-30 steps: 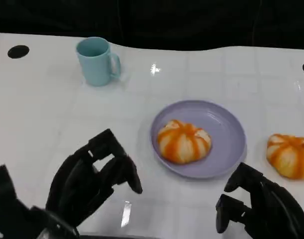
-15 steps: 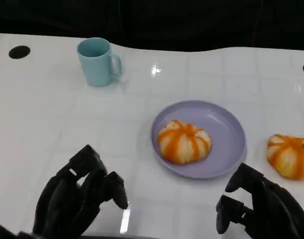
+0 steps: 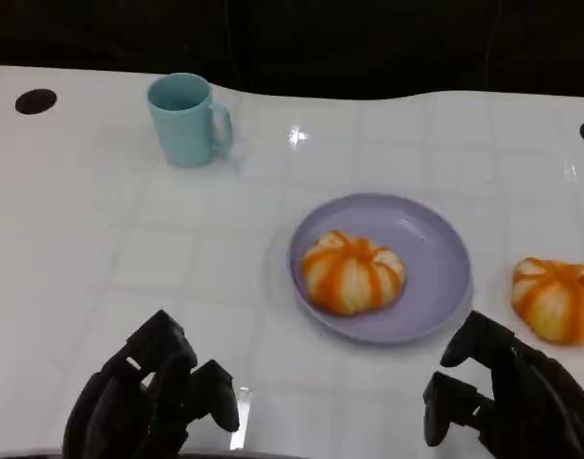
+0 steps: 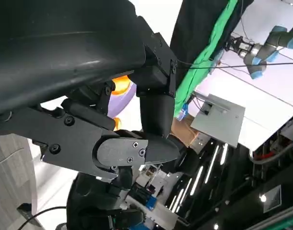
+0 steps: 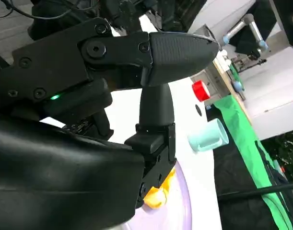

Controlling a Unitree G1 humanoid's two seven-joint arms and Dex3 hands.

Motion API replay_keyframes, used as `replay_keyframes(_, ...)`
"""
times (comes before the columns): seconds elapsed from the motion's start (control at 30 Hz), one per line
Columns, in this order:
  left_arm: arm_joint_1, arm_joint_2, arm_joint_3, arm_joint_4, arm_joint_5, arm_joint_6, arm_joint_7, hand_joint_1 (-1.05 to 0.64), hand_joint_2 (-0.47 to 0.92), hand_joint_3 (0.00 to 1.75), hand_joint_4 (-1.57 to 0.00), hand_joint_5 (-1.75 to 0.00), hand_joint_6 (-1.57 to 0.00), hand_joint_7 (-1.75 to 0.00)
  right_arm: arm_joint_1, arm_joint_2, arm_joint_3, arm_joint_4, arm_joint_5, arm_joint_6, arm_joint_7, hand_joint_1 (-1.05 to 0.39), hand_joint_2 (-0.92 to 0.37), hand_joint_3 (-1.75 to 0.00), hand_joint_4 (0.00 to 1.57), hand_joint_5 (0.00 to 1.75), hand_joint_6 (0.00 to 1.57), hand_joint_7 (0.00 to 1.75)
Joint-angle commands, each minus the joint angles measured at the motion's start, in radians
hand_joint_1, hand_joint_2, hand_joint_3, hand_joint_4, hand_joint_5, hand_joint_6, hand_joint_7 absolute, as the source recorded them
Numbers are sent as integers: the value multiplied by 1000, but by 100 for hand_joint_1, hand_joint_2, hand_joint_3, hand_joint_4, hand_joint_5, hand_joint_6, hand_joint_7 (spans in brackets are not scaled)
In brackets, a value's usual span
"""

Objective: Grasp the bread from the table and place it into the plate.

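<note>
Glossy white table [image 3: 100, 239]; smooth matt plate [image 3: 435, 249].

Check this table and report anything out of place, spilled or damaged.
Nothing spilled or damaged. One bread lies in the purple plate; a second bread lies on the table beside it. The cup stands upright.

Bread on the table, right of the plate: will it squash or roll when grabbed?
The bread looks puffy and domed, so it probably dents under tight fingers. It seems to sit flat, so rolling seems unlikely. Likely light.
</note>
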Motion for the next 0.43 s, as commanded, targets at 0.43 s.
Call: replay_keyframes(0.43,11,1,21,0,-7,13,8,-53,92,40,-77,-175,-53,-175,1,-15,-9,2,2,-14,6,-55,-92,-47,78,175,47,175)
